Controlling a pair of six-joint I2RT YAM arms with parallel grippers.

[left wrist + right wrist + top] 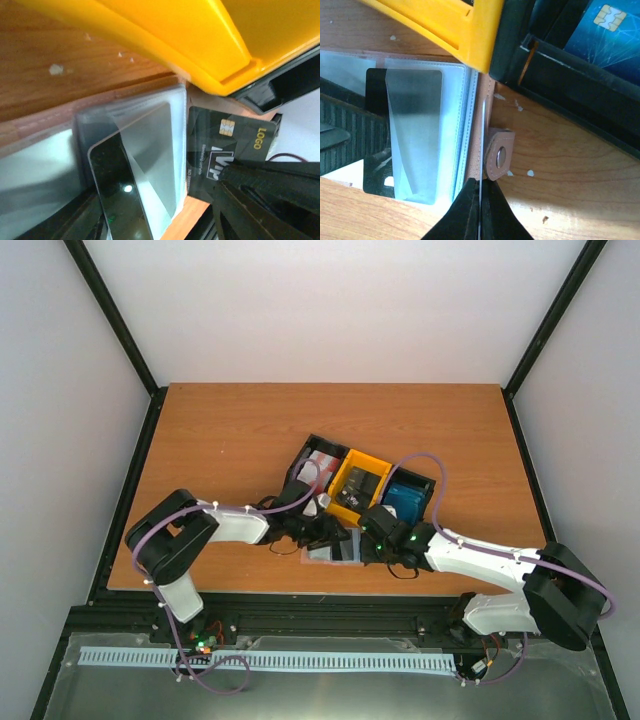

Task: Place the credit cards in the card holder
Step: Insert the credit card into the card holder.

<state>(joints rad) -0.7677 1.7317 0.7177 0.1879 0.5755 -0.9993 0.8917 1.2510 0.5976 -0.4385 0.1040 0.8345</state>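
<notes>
Card holder: the card holder [335, 552] lies opened flat on the bench [230, 440] near its front edge, between the two claws and just in front of the bins; its clear pockets face up.
Holder tab: the pinkish-tan snap tab [499, 159] sticks out from the holder's right edge onto bare wood.
Black card: a black card [376, 100] sits partway into one clear pocket. One end is under the plastic and the other end pokes out uncovered toward the left arm.
Second dark card: a dark card [230, 145] printed with a chip, "VIP" and "LOGO" is held by the right claw just beside the holder's edge, and part of it is hidden behind a finger of the left claw.
Left claw: the left claw [325, 535] is released. Its fingers are spread apart over the left side of the holder, on either side of the black card's free end, and grip nothing.
Right claw: the right claw [480, 200] is clenched, its fingertips pressed together on the dark "VIP" card, just beside the snap tab.
Yellow bin: the yellow bin [372, 458] is the middle one of the row and holds dark cards [360, 488].
Left black bin: the left black bin [305, 455] holds red-and-white cards [320, 465].
Right black bin: the right black bin [428, 485] holds blue cards [405, 502], and a chip shows on the top one.
</notes>
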